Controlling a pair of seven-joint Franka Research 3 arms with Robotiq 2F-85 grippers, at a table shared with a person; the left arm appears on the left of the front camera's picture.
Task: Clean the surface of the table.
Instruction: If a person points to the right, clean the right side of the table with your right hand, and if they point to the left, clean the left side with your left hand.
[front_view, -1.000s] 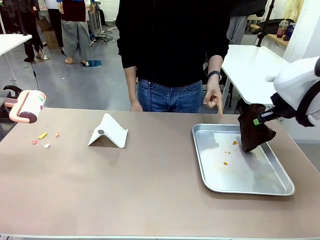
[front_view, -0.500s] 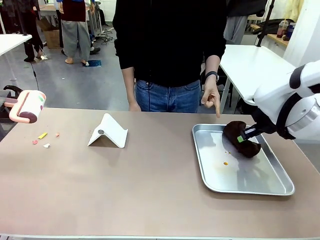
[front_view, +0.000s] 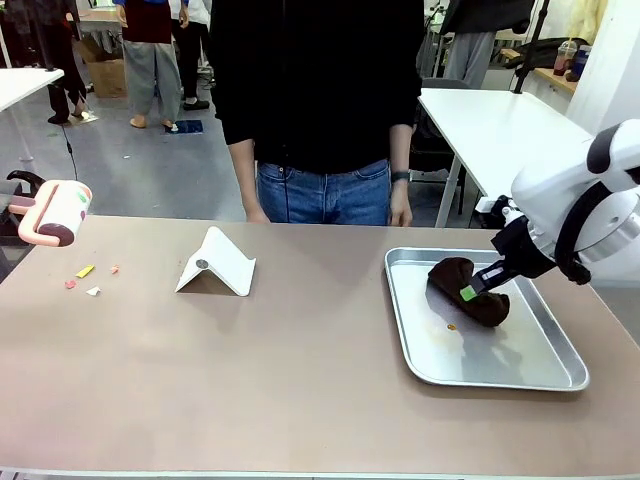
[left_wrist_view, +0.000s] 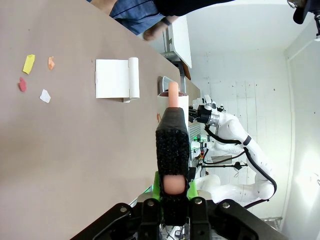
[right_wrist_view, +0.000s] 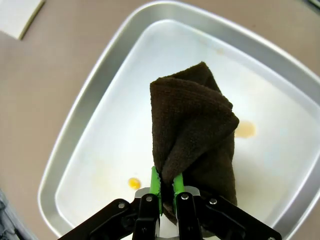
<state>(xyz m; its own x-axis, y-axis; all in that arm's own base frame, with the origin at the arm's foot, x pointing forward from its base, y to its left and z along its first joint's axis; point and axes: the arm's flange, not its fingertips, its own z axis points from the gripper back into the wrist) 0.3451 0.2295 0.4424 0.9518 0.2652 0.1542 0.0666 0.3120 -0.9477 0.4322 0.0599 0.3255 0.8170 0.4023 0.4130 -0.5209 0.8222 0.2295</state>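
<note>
Now: R gripper (front_view: 470, 293) clamped on brown cloth (front_view: 448, 277) inside tray (front_view: 401, 320) | L gripper (left_wrist_view: 172, 189) pinching roller handle (left_wrist_view: 173, 145) | table (front_view: 300, 380) beneath both, scraps (front_view: 85, 271) at its L end | risk: cloth drag may slide tray, smear spots (front_view: 449, 325).

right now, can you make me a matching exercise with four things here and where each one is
1 brown cloth
2 pink roller
3 white stand
4 paper scraps

A loose on the table, far left
B in the left pincer
C between the scraps and the metal tray
D in the tray, in the right pincer

Pairs: 1-D, 2-B, 3-C, 4-A
</note>
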